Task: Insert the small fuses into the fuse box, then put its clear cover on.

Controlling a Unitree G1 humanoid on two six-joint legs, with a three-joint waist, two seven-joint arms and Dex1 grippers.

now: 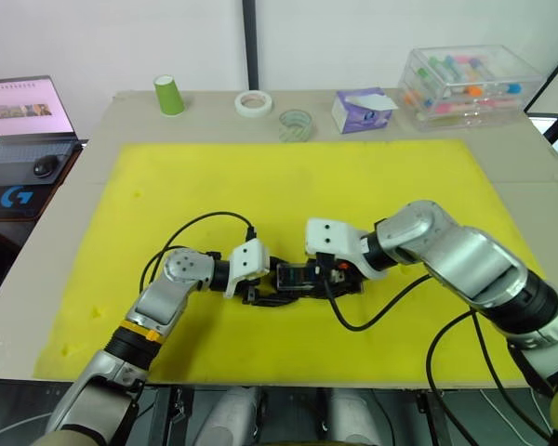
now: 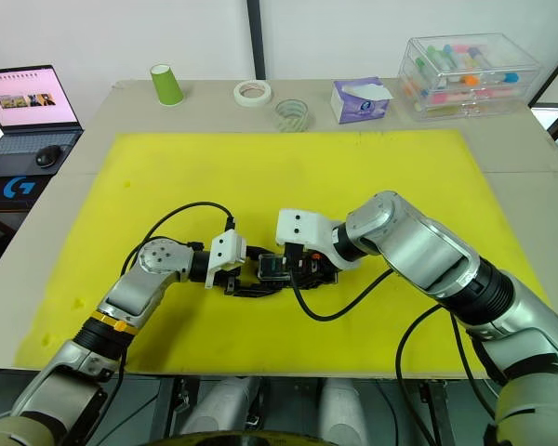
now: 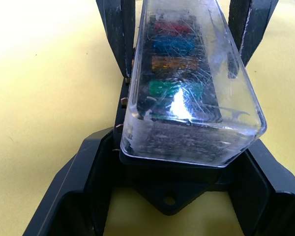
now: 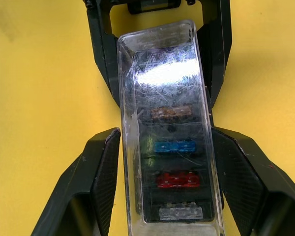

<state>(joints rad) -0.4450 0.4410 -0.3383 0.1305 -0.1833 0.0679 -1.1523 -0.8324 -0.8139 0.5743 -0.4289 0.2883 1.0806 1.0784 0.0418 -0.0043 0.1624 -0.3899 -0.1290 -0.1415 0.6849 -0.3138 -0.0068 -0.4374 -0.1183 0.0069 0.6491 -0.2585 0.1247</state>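
The black fuse box (image 1: pixel 296 278) lies mid-mat with the clear cover (image 3: pixel 191 93) seated over it. Under the cover the small fuses sit in their slots: teal (image 3: pixel 174 88), yellowish (image 3: pixel 171 63), blue (image 4: pixel 174 146), red (image 4: pixel 177 180) and clear (image 4: pixel 181 212). My left gripper (image 3: pixel 182 145) clasps the box's base at its left end, one finger on each long side. From the right end, my right gripper (image 4: pixel 165 137) holds the covered box, its pads (image 4: pixel 105 167) against the cover's side walls. The two grippers face each other, fingertips nearly meeting.
The yellow mat (image 1: pixel 298 186) covers most of the table. Along the back edge stand a green cup (image 1: pixel 169 95), a white tape roll (image 1: pixel 253 103), a clear tape roll (image 1: pixel 296 123), a purple tissue box (image 1: pixel 361 110) and a large clear storage box (image 1: pixel 470 84). A laptop (image 1: pixel 23 116) sits at the left.
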